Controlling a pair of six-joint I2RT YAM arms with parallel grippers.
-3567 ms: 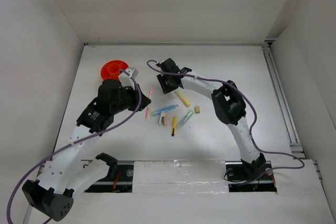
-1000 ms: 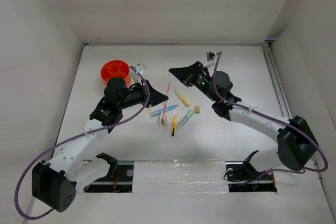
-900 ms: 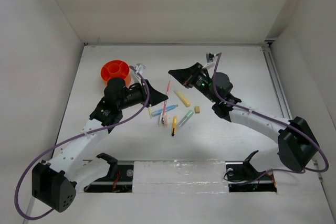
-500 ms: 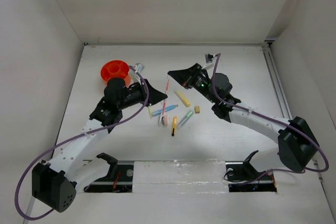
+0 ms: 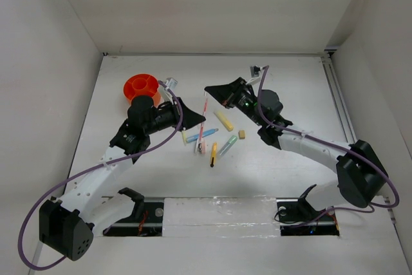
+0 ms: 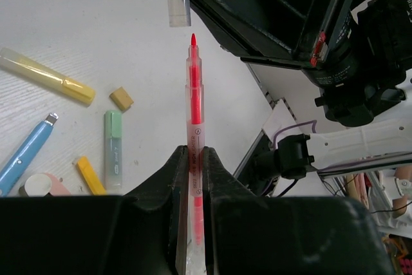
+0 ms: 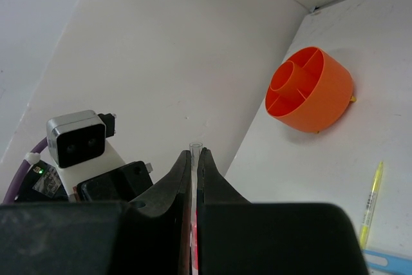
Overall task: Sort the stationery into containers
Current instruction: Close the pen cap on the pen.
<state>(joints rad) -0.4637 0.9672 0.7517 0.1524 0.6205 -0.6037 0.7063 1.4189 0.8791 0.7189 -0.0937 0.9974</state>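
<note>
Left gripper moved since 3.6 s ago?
Yes. In the top view the left gripper, shut on the pink pen, has shifted right, away from the orange tub and toward the blue pen.

No legible text logged: the only print is a line of small dark lettering, possibly with a round mark, along the pink pen barrel, too fine to read in the left wrist view.

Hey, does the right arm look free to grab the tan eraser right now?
Probably not yet: the right gripper is shut on a clear pen cap, so its jaws are occupied. The tan eraser itself lies uncovered close beside that arm.
</note>
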